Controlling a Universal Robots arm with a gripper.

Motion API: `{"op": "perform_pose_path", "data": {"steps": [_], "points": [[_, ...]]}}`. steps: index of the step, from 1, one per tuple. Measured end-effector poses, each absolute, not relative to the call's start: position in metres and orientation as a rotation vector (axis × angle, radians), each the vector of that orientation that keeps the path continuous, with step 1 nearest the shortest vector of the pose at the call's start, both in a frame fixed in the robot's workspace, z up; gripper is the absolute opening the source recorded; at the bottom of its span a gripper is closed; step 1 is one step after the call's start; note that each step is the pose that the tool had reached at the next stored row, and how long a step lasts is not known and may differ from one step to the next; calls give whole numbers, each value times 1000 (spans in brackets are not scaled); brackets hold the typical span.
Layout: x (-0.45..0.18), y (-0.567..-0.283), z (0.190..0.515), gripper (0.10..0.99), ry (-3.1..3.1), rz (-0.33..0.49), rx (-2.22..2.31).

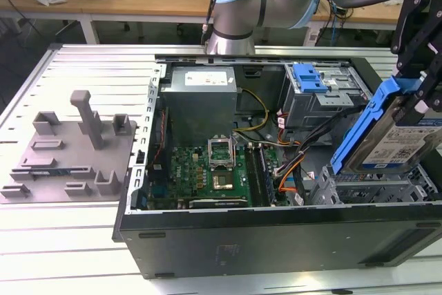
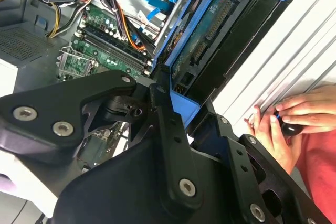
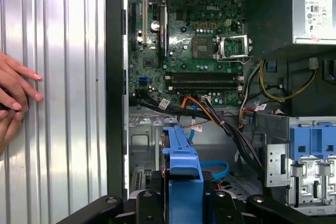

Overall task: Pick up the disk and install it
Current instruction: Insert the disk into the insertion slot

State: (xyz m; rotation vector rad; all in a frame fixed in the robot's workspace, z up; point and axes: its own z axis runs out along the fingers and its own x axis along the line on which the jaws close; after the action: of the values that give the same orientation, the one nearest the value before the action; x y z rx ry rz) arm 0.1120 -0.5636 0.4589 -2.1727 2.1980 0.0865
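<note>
Over the grey metal drive cage (image 1: 376, 188) at the exterior view's right end of the open computer case (image 1: 276, 243), the disk (image 1: 397, 139) hangs tilted, label side toward the exterior camera, one end low by the cage and the other raised toward the gripper (image 1: 420, 101). Whether the low end touches the cage I cannot tell. Its blue rail frame (image 1: 364, 126) runs along the edge that faces the motherboard (image 1: 210, 170). The gripper's black fingers (image 2: 167, 129) are closed onto that frame at the raised end and carry the drive. In the first wrist view the frame (image 3: 184, 163) stands between the finger links, aimed at the cables (image 3: 210, 116) beside the board. Farther inside the case, a blue tab (image 1: 309, 77) on a perforated grey cage sits near the rear corner, with the power supply (image 1: 200, 98) toward the exterior view's left of it. A grey fixture plate (image 1: 69, 150) with upright posts rests on the ribbed table (image 1: 83, 67), right beside the case. A person's hands (image 2: 286, 129) rest on the ribbed surface just beside the case wall.
</note>
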Motion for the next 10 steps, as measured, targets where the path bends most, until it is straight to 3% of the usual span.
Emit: {"op": "perform_pose_path", "data": {"steps": [10], "points": [[112, -563, 455, 365, 2185, 87, -2186]]}}
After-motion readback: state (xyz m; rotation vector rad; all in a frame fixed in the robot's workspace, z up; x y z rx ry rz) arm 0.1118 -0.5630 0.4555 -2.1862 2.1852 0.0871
